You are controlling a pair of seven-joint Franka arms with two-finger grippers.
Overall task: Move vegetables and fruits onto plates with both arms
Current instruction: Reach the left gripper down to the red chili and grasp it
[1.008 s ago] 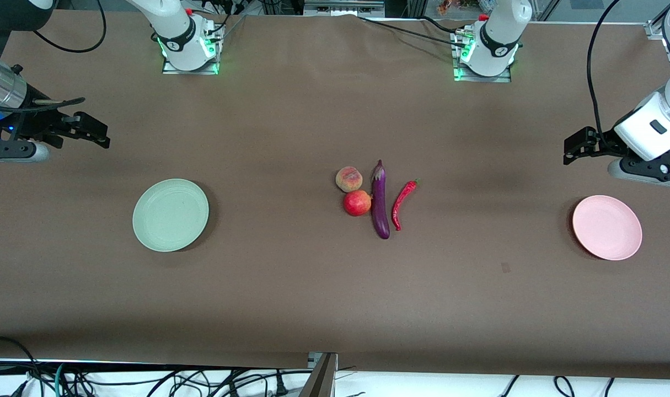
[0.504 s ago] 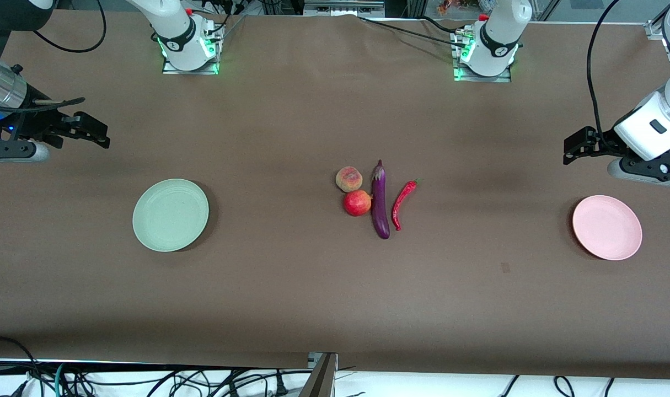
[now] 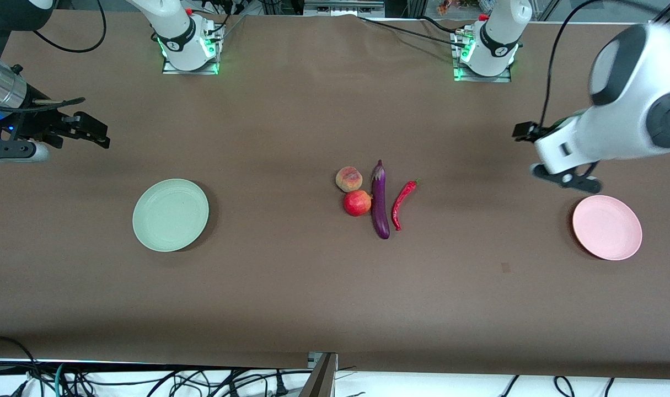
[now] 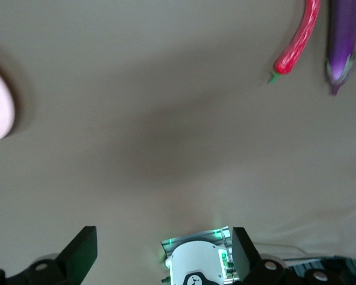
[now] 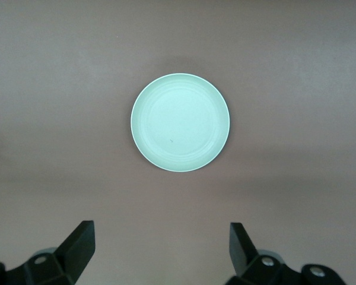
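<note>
Front view: both hands hang wide open and empty over the brown desk. The left hand (image 4: 160, 255) is up near the round pink plate (image 3: 607, 227); the right hand (image 5: 160, 252) waits above the pale green plate (image 3: 171, 215). Mid-desk lie the blushed peach (image 3: 349, 179), shiny red pomegranate (image 3: 357, 203), glossy purple eggplant (image 3: 380, 199) and curved red chili (image 3: 402, 203).

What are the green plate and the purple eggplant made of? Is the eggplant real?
The green plate looks like matte plastic or a similar molded material: its color is even and pale, with faint rings and no shine. The eggplant is very glossy and smooth, with a bright highlight along it, so it may be a plastic toy, but the pictures cannot settle whether it is real.
</note>
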